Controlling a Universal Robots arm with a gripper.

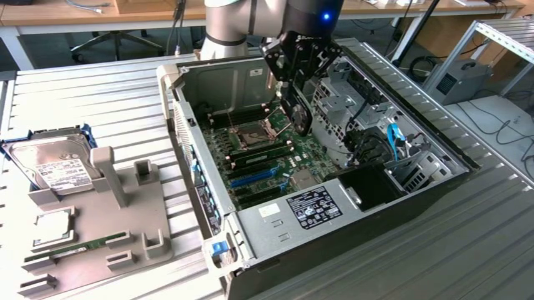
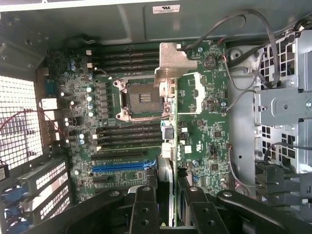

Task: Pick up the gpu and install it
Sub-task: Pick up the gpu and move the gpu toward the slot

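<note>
The end effector (image 1: 296, 94), partly closed, grips the gpu (image 2: 168, 141) edge-on above the motherboard (image 2: 204, 126) inside the case (image 1: 276, 240). The card looks crosswise to the blue slot (image 2: 124, 165); lowered unturned, it could strike the CPU socket (image 2: 139, 97).

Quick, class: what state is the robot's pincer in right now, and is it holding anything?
Pincer: closed on the gpu, held on edge over the motherboard.

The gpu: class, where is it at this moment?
In the exterior view the gpu hangs upright in the tool, inside the open computer case, over the motherboard beside the CPU socket.
</note>
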